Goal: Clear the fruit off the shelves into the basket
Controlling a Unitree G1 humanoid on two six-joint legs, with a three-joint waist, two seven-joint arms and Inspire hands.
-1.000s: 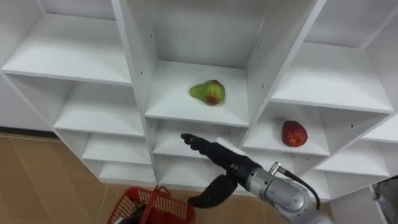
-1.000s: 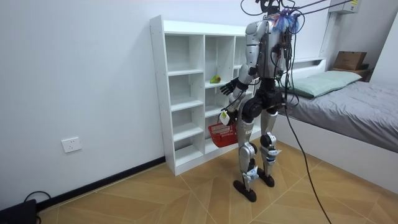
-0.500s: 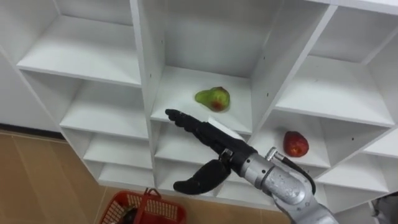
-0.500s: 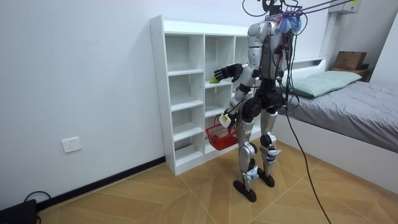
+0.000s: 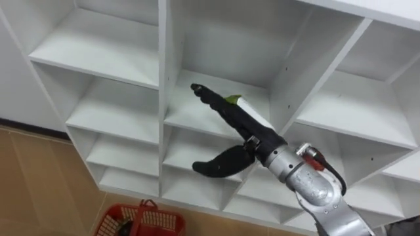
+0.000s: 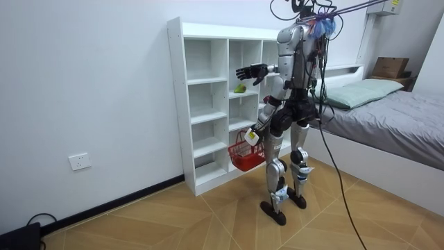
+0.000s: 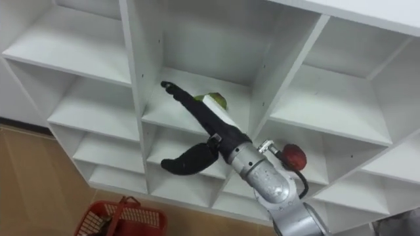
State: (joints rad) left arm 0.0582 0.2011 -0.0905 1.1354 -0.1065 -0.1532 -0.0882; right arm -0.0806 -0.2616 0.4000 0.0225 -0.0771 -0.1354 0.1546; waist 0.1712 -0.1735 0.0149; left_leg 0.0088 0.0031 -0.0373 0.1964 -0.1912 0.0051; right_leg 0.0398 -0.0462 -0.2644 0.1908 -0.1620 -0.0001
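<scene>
Pear [image 5: 231, 99] on shelf [image 5: 187, 113], behind right robot hand [image 5: 244, 126]

The right robot hand [image 5: 244, 128] is black, with slim segmented fingers and a thicker thumb, and a small white tag sits on its back. Its wrist is a silver-grey metal cylinder. A thin black cable loops out from a small metal plug there and runs back along the rounded silver forearm. In the room view the torso, arms and lower legs are silver-grey and the hips black, with dark cables and straps bunched above the shoulders.
</scene>
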